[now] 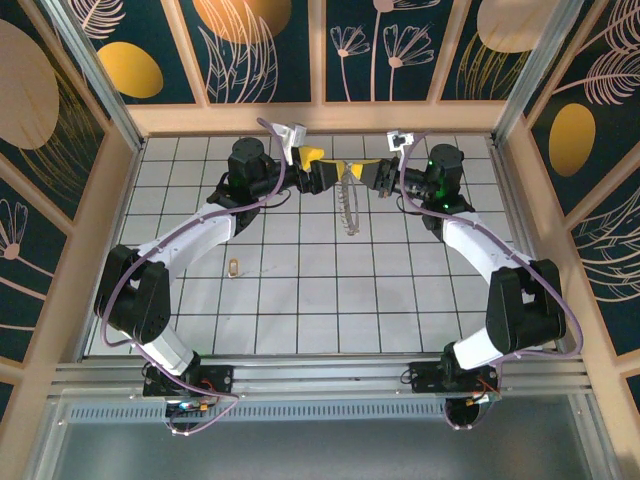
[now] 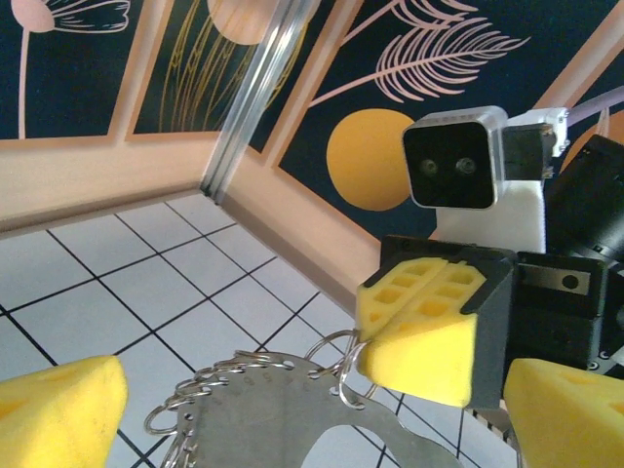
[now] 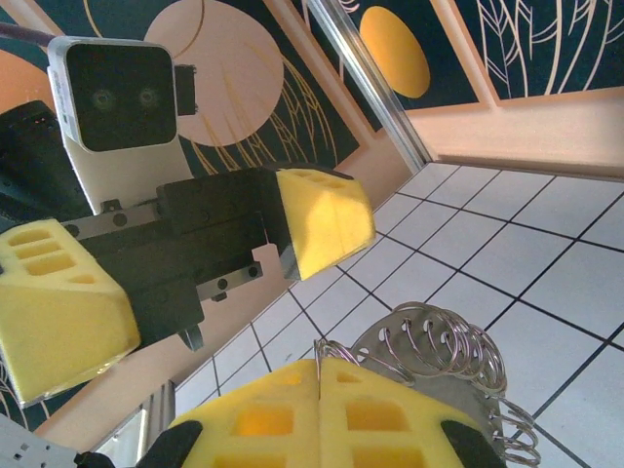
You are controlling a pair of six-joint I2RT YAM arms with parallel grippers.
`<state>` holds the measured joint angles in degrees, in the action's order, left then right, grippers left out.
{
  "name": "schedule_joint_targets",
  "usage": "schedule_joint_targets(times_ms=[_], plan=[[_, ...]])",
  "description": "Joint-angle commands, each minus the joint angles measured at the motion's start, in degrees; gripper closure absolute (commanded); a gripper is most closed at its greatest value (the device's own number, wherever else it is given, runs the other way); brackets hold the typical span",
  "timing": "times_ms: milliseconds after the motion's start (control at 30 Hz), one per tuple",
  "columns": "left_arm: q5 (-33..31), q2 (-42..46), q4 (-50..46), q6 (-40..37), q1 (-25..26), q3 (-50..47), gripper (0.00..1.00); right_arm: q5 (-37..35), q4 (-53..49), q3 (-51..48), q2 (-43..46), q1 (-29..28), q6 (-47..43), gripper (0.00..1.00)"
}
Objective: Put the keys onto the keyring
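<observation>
Down at eight o'clock on the white tiled counter (image 1: 400,300) lies the tiny brass-gold metal key (image 1: 233,267), well apart from both arms. Near twelve o'clock the left gripper (image 1: 328,170) holds its jaws wide apart, flanking the top of the thin silvery beaded keyring loop (image 1: 348,210). The right gripper (image 1: 356,168), jaws together, pinches that top, and the loop hangs long and narrow.

A white tiled floor (image 1: 330,300) with dark grout lines sits inside a pale wooden frame (image 1: 320,117). Navy wall panels (image 1: 275,85) carry line-drawn leaves and golden ovals. Aluminium posts (image 1: 95,65) stand at the far corners. A metal rail (image 1: 320,375), perhaps slotted, lines the near edge.
</observation>
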<state>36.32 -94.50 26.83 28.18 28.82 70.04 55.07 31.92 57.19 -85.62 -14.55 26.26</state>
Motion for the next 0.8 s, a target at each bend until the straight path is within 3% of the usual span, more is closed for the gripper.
schedule_joint_targets(times_ms=[0,533,767], plan=[[2.7,-1.0,2.7,2.4,-0.2,1.3,0.01,0.6,5.7,-0.3,-0.4,0.2,1.4,1.00],[6.2,-3.1,1.7,5.4,-1.4,4.4,0.02,6.4,3.5,-1.4,3.1,1.9,-2.6,1.00],[13.2,-3.3,8.6,11.6,-3.4,3.9,0.15,9.6,4.5,-3.0,5.6,2.7,-3.0,1.00]])
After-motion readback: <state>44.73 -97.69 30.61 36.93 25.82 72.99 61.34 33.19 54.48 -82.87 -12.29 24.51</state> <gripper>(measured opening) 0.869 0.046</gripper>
